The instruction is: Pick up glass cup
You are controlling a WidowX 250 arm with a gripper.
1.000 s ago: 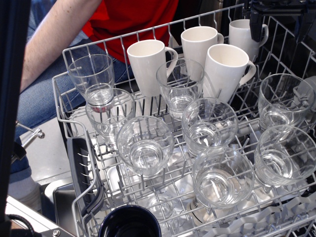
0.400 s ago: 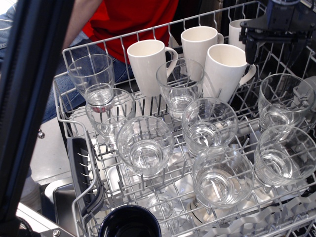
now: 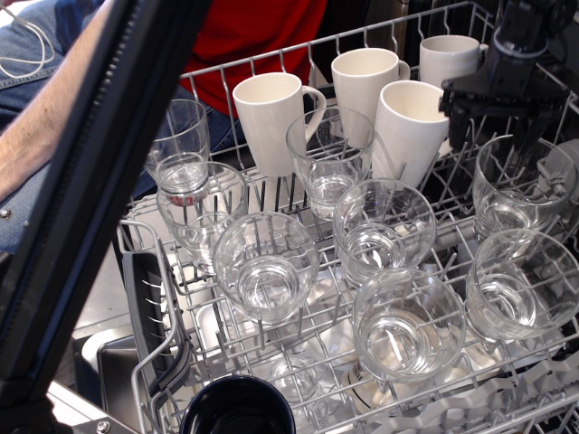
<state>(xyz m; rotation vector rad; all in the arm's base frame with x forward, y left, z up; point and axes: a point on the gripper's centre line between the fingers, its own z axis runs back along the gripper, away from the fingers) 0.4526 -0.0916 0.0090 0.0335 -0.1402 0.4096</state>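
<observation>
Eight clear glasses stand open side up in a wire dishwasher rack [image 3: 136,298]. A dark bar [image 3: 99,181] slants across the left of the view, partly hiding the leftmost glass [image 3: 181,145] at the rack's back left corner. Just in front of that one sits another glass [image 3: 201,212], and a third [image 3: 267,267] is in front of it to the right. At the bottom edge is a dark blue cup [image 3: 237,407]. Four white mugs stand along the back, the first [image 3: 270,117] left of centre. In the middle are three more glasses, one behind the other. At the far right the glass cup [image 3: 520,185] stands in the back row, with another glass [image 3: 516,285] just in front of it. The gripper [image 3: 499,127] hangs over the glass cup's rim, its dark fingers [image 3: 459,122] spread fairly wide and holding nothing. Behind the rack is a person in a red shirt [image 3: 244,32].
</observation>
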